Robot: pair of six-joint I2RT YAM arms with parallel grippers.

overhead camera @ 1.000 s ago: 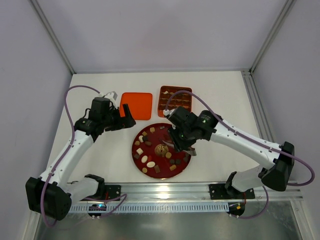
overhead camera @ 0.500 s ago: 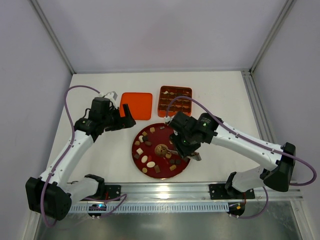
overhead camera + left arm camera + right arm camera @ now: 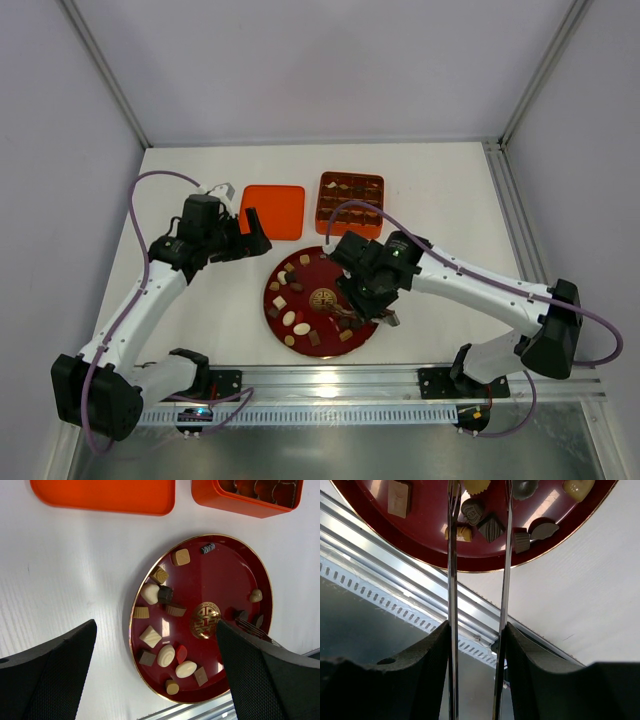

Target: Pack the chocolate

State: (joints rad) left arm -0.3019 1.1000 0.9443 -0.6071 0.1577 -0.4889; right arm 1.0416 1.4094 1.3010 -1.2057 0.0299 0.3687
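Two sets of fingers are noted. The left fingers are spread to their full width and nothing is held in them. In the left wrist view the dark red plate is seen ahead of them, framed in the gap between the two. The chocolate is scattered loose over that plate as tan squares, cream ovals and dark brown pieces, placed around a gold emblem. Farther ahead of the left fingers, past the plate, an orange lid and an orange gridded tray are set side by side on the white bench, not touching. Dark pieces are seen in some of the tray's cells. The right fingers, two thin metal blades, are set partly apart above the plate's edge beside the aluminium rail. Their tips are cut off at the top of the right wrist view, so it cannot be told whether anything is gripped. Between the blades a ribbed dark square and a dark swirled round are seen lying on the plate. A fluted cup and a leaf-shaped piece lie just outside one blade.
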